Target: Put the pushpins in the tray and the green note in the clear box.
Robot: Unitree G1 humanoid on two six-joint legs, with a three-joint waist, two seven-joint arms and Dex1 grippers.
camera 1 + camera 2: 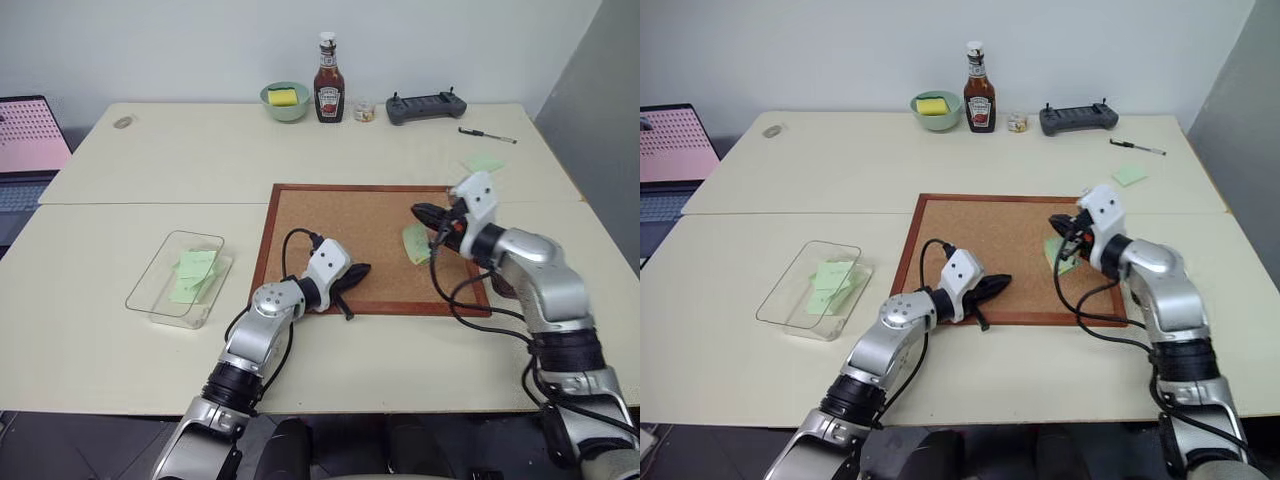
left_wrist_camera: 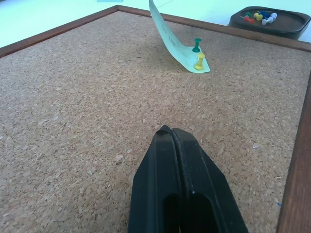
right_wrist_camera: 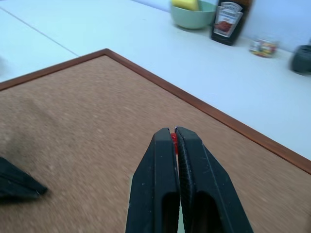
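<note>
Holding green notes, clear box point(image 1: 150, 290)

Left tool point(image 1: 352, 272): I hold it low, arm bent, fingers pressed together, pointing forward-right. Right tool point(image 1: 425, 213): I hold it raised, pointing left, fingers clamped on a red pushpin point(image 3: 173, 140).

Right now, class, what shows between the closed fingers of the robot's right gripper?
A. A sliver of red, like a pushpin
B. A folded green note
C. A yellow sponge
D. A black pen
A: in the right wrist view a bit of red pushpin sits pinched between the shut fingers of the right gripper above the corkboard.
</note>
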